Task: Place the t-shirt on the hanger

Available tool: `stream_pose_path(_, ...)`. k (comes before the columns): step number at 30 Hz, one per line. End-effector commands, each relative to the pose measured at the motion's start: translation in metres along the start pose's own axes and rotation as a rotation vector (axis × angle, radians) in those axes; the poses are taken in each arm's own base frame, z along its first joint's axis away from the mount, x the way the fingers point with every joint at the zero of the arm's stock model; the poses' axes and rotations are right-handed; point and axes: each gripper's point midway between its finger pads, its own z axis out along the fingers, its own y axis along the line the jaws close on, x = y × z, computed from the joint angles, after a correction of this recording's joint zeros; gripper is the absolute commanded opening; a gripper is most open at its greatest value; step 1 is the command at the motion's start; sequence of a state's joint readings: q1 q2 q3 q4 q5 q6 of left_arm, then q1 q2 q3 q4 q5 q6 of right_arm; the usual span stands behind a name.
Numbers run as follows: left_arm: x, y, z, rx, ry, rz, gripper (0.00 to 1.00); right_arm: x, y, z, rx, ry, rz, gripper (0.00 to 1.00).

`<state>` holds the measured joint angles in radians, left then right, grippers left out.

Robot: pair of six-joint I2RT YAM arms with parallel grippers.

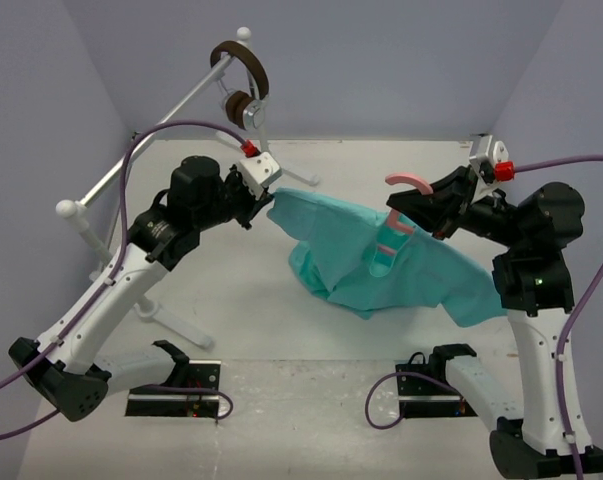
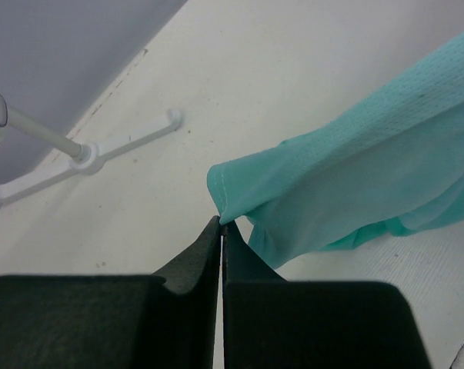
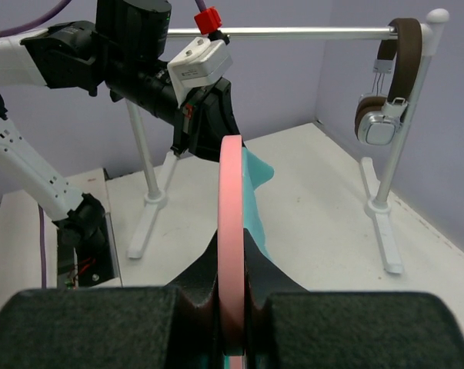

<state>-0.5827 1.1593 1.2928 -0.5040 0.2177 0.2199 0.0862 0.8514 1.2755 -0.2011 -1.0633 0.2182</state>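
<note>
T-shirt (image 2: 355, 177) pinched by hem tip only in shut left jaws: slippage risked under tension. Hanger (image 3: 232, 200) clamped in right jaws.

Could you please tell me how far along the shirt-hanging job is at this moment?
Done: the right gripper holds the pink hanger, which appears to enter the t-shirt at its neck. In hand: the left gripper pinches the t-shirt's edge, lifting it. The cloth hangs spread over the hanger's shoulders.
</note>
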Motion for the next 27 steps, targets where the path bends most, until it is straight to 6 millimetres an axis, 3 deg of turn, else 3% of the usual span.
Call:
stream_pose_path(1,-0.01,0.018,-0.01,-0.097,-0.035,0.006,0.0,-0.024,0.007,-0.001,-0.013,-0.043,-0.056,0.0)
stream_pose_path(6,-0.009,0.039,-0.019,-0.224,-0.03,-0.023,0.0,-0.022,0.0,-0.001,0.009,-0.04,-0.038,0.0)
stream_pose_path(8,-0.008,0.027,-0.019,-0.157,-0.038,-0.007,0.62,-0.022,-0.001,-0.001,0.002,-0.036,-0.036,0.0)
stream_pose_path(9,-0.008,0.018,-0.018,-0.103,-0.044,0.008,0.7,-0.022,-0.001,0.0,-0.003,-0.033,-0.033,0.0)
stream_pose_path(11,-0.007,0.006,-0.017,-0.036,-0.056,0.036,0.73,-0.021,-0.001,0.001,-0.014,-0.028,-0.025,0.0)
stream_pose_path(15,-0.005,-0.011,-0.011,0.072,-0.053,0.059,0.55,-0.025,0.001,0.001,-0.026,-0.029,-0.03,0.0)
stream_pose_path(18,-0.007,-0.011,-0.009,0.082,-0.042,0.061,0.13,-0.026,0.003,0.001,-0.03,-0.03,-0.031,0.0)
stream_pose_path(20,-0.009,-0.01,-0.007,0.086,-0.044,0.056,0.03,-0.026,0.003,0.0,-0.029,-0.029,-0.029,0.0)
stream_pose_path(24,-0.009,-0.003,-0.007,0.046,-0.039,0.059,0.0,-0.025,-0.001,0.0,-0.006,-0.034,-0.025,0.0)
stream_pose_path(27,-0.01,0.021,-0.013,-0.106,-0.033,0.028,0.0,-0.025,-0.01,0.0,0.043,-0.044,-0.014,0.0)
